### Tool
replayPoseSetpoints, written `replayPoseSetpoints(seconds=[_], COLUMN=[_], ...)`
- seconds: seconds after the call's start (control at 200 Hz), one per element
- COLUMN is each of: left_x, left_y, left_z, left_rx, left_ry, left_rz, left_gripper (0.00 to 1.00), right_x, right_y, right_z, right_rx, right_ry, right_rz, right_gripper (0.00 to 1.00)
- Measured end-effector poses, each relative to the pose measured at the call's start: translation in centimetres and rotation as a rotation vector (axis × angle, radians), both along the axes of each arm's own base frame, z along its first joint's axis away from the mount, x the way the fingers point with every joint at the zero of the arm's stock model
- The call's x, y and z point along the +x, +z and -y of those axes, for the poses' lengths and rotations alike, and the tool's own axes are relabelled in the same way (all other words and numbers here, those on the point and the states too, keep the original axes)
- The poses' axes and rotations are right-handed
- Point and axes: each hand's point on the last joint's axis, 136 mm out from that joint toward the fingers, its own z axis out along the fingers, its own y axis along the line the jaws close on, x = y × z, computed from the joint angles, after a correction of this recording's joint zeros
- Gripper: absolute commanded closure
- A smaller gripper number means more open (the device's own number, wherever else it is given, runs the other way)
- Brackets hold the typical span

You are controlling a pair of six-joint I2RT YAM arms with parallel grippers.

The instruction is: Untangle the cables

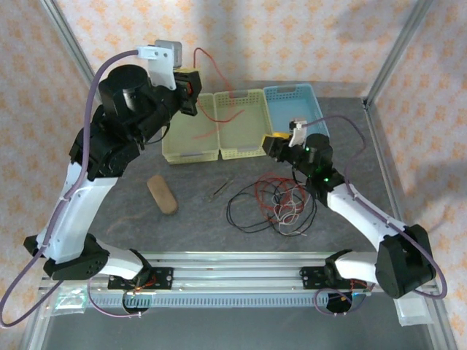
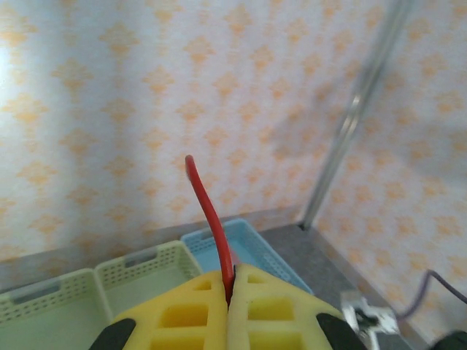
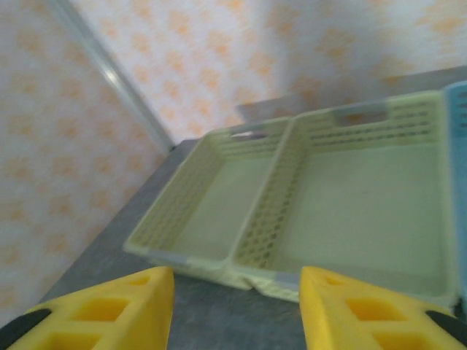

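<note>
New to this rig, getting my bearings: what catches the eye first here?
The left hand, raised at the back left, is shut on a red cable that sticks up out of it. The tangle of red, black and whitish cables lies on the table near the right hand, which is open and faces the pale green baskets.

White-linked, black-jointed arms [image 1: 73, 208] with purple cables [image 1: 89, 109]; left pincer [image 2: 228, 281] and right pincer [image 3: 237, 281] are yellow.

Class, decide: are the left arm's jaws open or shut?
Shut. The left gripper has its yellow jaws pressed together, pinching the red cable that rises between them.
</note>
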Motion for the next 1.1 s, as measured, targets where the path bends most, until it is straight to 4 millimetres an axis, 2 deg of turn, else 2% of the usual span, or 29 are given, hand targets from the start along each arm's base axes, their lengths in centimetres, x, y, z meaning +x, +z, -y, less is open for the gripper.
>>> replayPoseSetpoints(seconds=[0.085, 0.12, 0.175, 0.24, 0.325, 0.375, 0.451, 0.551, 0.731, 0.886, 1.101], left_x=[1.7, 2.4, 3.6, 5.0, 6.6, 7.7, 9.2, 11.1, 13.9, 15.7, 17.9], left_y=[-0.3, -0.5, -0.8, -1.1, -2.3, -3.3, -4.5, -6.6, -10.3, -13.2, -16.7], left_z=[-0.7, -0.8, -0.8, -0.7, -0.6, -0.7, -1.5, -3.1, -5.8, -7.4, -8.7], left_rx=[-0.004, -0.001, 0.002, 0.009, 0.025, 0.03, 0.035, 0.035, 0.038, 0.049, 0.069], left_ry=[0.06, 0.081, 0.104, 0.129, 0.153, 0.168, 0.199, 0.253, 0.342, 0.391, 0.427], left_rz=[-0.014, -0.021, -0.033, -0.041, -0.066, -0.087, -0.116, -0.162, -0.238, -0.284, -0.334], left_gripper=[1.0, 1.0, 1.0, 1.0, 1.0, 1.0, 1.0, 1.0, 1.0, 1.0, 1.0], right_x=[-0.7, -0.9, -1.1, -1.3, -1.1, -0.9, -0.2, 0.8, 1.2, 1.4, 2.6], right_y=[0.3, 0.3, 0.0, -0.3, -0.7, -0.7, 0.3, 2.6, 5.8, 6.0, 5.4], right_z=[-0.8, -0.9, -0.8, -0.6, -0.3, 0.0, 0.7, 1.8, 4.5, 4.9, 3.5], right_rx=[-0.022, -0.031, -0.04, -0.05, -0.067, -0.071, -0.071, -0.041, 0.008, 0.022, 0.042], right_ry=[0.066, 0.077, 0.078, 0.074, 0.054, 0.028, -0.028, -0.123, -0.281, -0.312, -0.276], right_rz=[0.005, 0.005, -0.007, -0.022, -0.049, -0.068, -0.07, -0.05, -0.016, -0.019, -0.045], right_gripper=[0.47, 0.41, 0.22, 0.13, 0.1, 0.0, 0.0, 0.0, 0.0, 0.0, 0.0])
